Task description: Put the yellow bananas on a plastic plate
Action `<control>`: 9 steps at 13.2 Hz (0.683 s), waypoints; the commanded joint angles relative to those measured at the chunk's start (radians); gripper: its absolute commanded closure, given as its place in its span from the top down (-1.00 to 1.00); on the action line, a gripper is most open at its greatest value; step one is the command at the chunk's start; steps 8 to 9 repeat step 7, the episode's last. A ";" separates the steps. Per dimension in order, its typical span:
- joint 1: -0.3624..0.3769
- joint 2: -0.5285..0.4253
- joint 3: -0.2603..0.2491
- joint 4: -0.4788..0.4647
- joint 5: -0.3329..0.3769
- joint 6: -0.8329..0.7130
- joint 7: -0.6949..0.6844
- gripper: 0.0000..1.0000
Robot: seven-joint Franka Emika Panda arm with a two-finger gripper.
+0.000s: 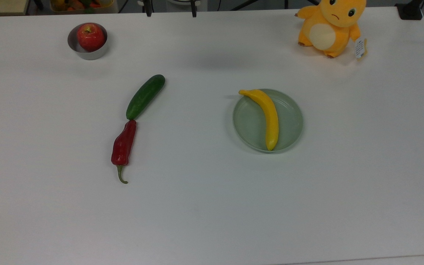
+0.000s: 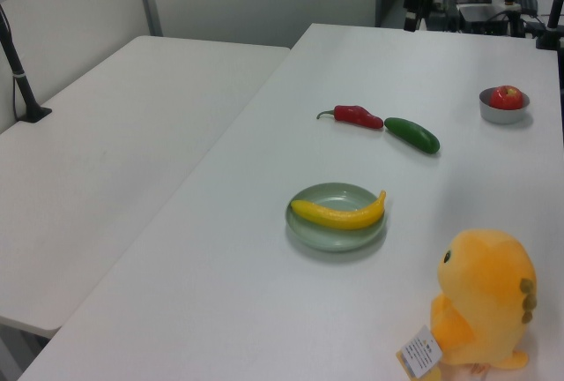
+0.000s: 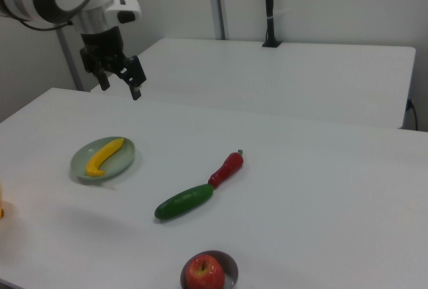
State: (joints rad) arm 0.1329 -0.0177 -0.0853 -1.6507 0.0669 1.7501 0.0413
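- Top view is showing the long, curved, smooth bright yellow banana (image 1: 267,117) lying across the round, shallow, pale mint-green plastic plate (image 1: 290,121), its tapered stem end reaching over the rim at about 11 o'clock and its blunt end sitting against the rim at about 6 o'clock.
- The white worktop (image 1: 212,206) is carrying the plate right of centre in the top view; at about 9 o'clock from the plate, well apart, the straight dark green cucumber (image 1: 145,96) is lying end to end with the red chili pepper with a green stem (image 1: 123,147).
- In the right view, the black two-finger pincer (image 3: 120,78) is hanging high above the worktop, on the near side of the plate, with its fingers spread apart and nothing between them.
- Judging by this layout, the placing step is looking finished: the banana is resting on the plate and the arm is standing clear of it.
- The next move is probably calling for nothing more than keeping the arm away, so that the overhanging stem end is not getting nudged off the rim.
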 commanded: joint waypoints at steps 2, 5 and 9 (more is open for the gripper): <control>-0.022 0.002 0.012 0.006 -0.010 0.008 -0.069 1.00; -0.022 0.004 0.015 0.005 -0.010 0.009 -0.069 1.00; -0.021 0.004 0.015 0.006 -0.010 0.009 -0.069 1.00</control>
